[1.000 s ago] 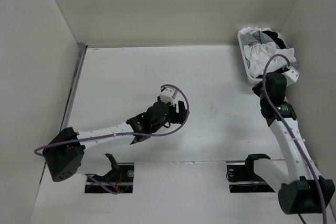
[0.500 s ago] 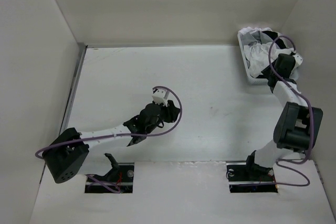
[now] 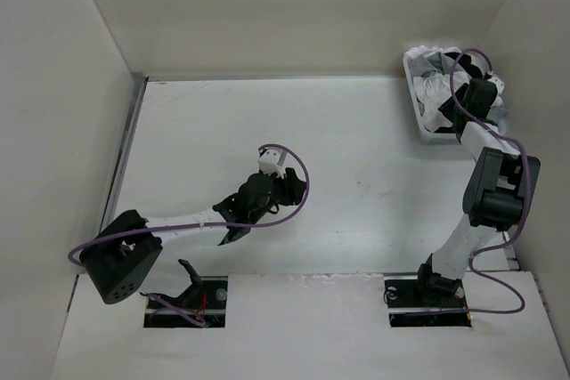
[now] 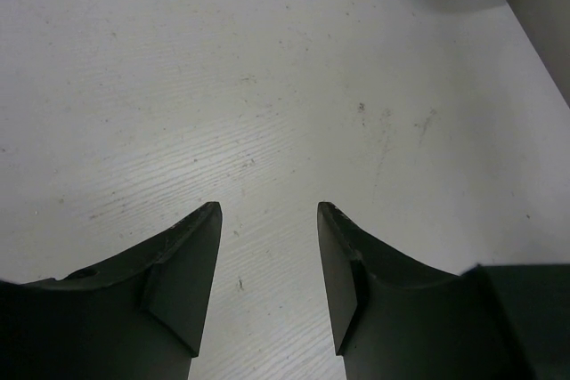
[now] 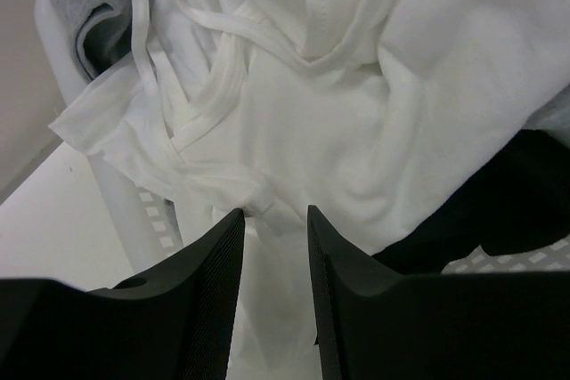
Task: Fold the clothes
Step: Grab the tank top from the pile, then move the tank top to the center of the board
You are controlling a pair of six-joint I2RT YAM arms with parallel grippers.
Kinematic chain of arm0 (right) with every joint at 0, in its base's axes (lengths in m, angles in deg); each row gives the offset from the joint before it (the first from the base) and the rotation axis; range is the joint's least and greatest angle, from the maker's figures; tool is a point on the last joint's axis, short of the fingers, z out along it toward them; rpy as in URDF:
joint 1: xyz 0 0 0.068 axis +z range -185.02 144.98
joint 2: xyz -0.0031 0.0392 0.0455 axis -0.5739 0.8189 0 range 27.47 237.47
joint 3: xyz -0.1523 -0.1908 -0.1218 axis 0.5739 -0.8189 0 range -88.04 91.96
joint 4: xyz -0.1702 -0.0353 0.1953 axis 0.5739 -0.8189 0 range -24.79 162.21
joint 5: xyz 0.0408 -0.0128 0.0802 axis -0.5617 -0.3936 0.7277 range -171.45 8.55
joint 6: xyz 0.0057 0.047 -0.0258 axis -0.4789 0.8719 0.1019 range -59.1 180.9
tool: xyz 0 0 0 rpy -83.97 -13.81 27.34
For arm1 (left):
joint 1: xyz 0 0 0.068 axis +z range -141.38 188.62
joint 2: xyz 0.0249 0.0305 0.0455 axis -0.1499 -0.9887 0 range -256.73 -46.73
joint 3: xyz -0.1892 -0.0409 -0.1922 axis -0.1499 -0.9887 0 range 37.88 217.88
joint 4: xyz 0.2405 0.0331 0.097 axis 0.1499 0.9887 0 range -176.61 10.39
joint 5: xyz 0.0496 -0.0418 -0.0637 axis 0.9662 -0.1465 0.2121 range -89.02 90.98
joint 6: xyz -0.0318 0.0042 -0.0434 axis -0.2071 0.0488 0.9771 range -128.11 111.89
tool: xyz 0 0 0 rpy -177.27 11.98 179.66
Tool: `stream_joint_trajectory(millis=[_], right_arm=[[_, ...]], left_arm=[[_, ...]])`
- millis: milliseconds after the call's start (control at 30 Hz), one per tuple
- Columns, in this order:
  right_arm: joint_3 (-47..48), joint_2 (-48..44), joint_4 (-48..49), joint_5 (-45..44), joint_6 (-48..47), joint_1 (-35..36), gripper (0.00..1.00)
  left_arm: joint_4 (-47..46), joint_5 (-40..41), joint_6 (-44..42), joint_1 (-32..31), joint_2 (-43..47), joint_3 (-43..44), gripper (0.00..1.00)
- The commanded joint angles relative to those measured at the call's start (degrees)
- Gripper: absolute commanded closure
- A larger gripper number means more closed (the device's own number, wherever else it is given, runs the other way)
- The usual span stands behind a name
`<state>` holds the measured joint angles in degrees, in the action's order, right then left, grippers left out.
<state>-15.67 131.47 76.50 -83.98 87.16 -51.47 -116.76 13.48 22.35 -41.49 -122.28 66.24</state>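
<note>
Partly open, right tool straddles white garment.

The right arm has been stretched forward from its folded pose, its elbow raised, and the right jaws have been carried from the near rim of the basket onto the clothes. The left arm has been shifted slightly leftward.
</note>
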Motion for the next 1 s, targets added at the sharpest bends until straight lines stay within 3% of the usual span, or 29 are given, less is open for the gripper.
stream_joint_trajectory(millis=[0,100,233,333,633,967], right_arm=[[4.2,1.6,3.4,1.6,-1.6,-0.2,0.61],[5.3,2.3,3.1,2.2,-1.7,-0.2,0.66],[5.3,0.7,3.3,3.2,-1.8,0.1,0.91],[5.0,-3.3,3.5,3.0,-2.0,0.7,0.97],[11.9,-24.5,-2.2,0.0,-3.1,13.8,0.98],[29.2,-37.4,-14.0,-2.1,-10.6,35.8,0.97]], left_arm=[[-3.6,-0.9,0.7,0.2,-0.4,0.3,0.54],[-3.7,-1.2,0.7,0.5,-0.5,0.4,0.54],[-3.7,-1.2,0.7,1.0,-0.3,0.4,0.54],[-3.7,-1.2,0.7,1.2,-0.1,0.5,0.54],[-2.3,-0.5,2.1,3.8,4.3,0.0,0.56],[8.6,1.7,5.7,9.8,20.5,0.7,0.56]])
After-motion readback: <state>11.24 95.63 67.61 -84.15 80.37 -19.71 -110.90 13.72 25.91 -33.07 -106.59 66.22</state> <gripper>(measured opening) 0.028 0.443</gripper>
